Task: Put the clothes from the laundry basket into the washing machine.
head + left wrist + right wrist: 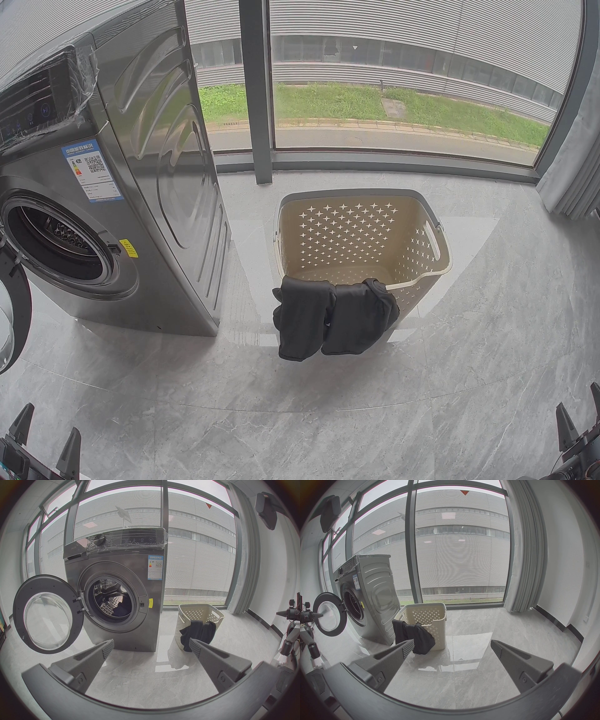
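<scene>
The black clothes (334, 315) hang draped over the near rim of the beige laundry basket (350, 231) at the centre of the head view, trailing down its outer wall. The washing machine (162, 156) stands at the frame's left, its round door (47, 614) swung open. The left gripper (49, 431) sits in the lower left corner and the right gripper (578, 406) in the lower right. Both have their fingers spread and hold nothing.

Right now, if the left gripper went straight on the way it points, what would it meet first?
Probably the washing machine, low on its front, near the corner beside the laundry basket. The left gripper, open, aims there; the basket is close to that line, so this is uncertain.
</scene>
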